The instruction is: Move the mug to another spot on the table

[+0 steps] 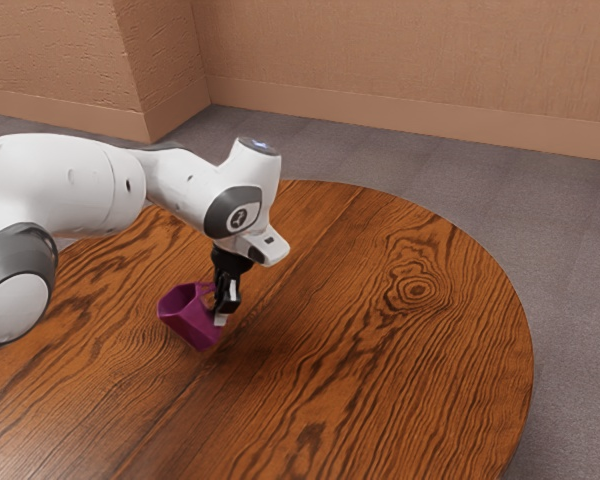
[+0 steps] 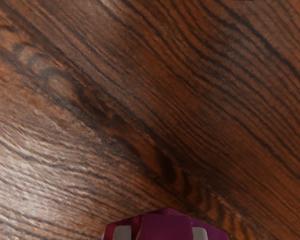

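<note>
The hand point(image 1: 225, 308) points down from the white wrist and is closed on the handle of the mug point(image 1: 188, 316), one black finger on each side of it. In the wrist view the mug point(image 2: 165, 227) shows as a purple block at the lower edge, and a pale pad point(image 2: 122, 233) presses against it on one flank with a second pad on the other. The fingers stand partly open, with the thickness of the mug's handle between them.

The mug is purple and faceted, and it sits tilted, its open mouth turned up and away from the hand. Its base is close to the worktop point(image 1: 380, 390); whether it touches the wood cannot be told.

The worktop is round, of dark reddish wood with bold grain. A ringed knot point(image 1: 417, 292) marks the wood. The mug lies well apart from that knot, toward the exterior view's left of it and slightly lower in the picture. The hand stands between the mug and the knot, touching the mug.

The arm point(image 1: 180, 185) is white with grey joints and comes in from the exterior view's left, far from the knot. Beyond the knot lie a grey carpeted floor point(image 1: 500, 190) and a tan wall point(image 1: 410, 50).
</note>
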Available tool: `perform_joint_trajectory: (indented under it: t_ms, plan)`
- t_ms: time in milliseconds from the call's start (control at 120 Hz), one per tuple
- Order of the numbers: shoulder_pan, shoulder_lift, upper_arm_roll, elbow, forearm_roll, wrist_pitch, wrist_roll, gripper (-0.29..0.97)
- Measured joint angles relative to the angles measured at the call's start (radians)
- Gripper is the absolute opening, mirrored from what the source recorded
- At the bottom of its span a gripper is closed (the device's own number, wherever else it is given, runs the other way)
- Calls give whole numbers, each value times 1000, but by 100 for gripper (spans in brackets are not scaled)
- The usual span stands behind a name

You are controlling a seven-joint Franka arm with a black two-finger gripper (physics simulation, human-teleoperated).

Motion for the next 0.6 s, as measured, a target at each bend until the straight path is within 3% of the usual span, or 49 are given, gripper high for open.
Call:
perform_joint_trajectory:
  t_ms: [600]
  plan:
    - [-8,39,-22,-22,4,5,-73,-11]
